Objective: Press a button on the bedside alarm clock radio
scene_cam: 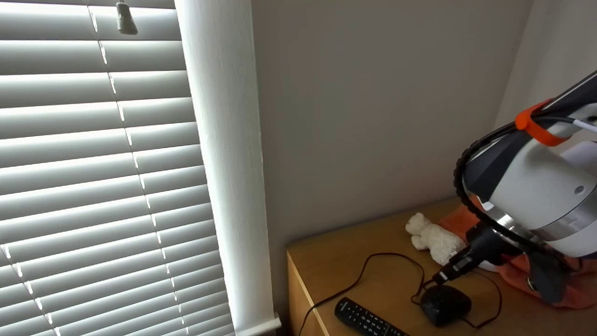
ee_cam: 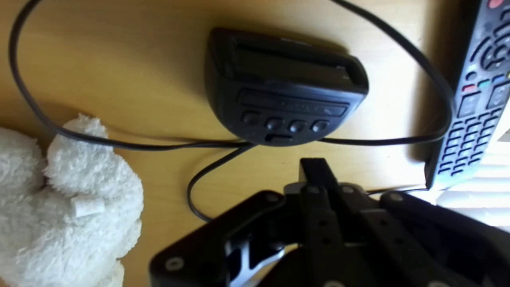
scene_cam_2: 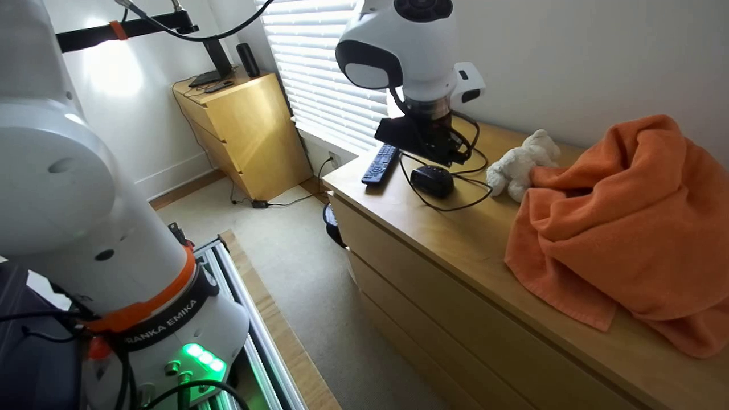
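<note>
The bedside alarm clock radio (ee_cam: 293, 85) is a small black rounded device on the wooden dresser top, with a thin black cord around it. Its row of small round buttons and one oblong button face my gripper in the wrist view. The clock radio also shows in both exterior views (scene_cam: 445, 305) (scene_cam_2: 433, 181). My gripper (ee_cam: 316, 169) is shut with its fingers together and nothing between them. In the wrist view the fingertips lie just short of the button edge. In an exterior view the fingertips (scene_cam: 440, 278) appear just above the clock radio; contact cannot be told.
A long black remote (ee_cam: 472, 115) lies to one side of the clock radio. A white plush toy (ee_cam: 75, 207) lies on the other side, beside an orange towel (scene_cam_2: 626, 228). The black cord (scene_cam: 364, 275) loops over the dresser top. A wall (scene_cam: 373, 116) rises behind.
</note>
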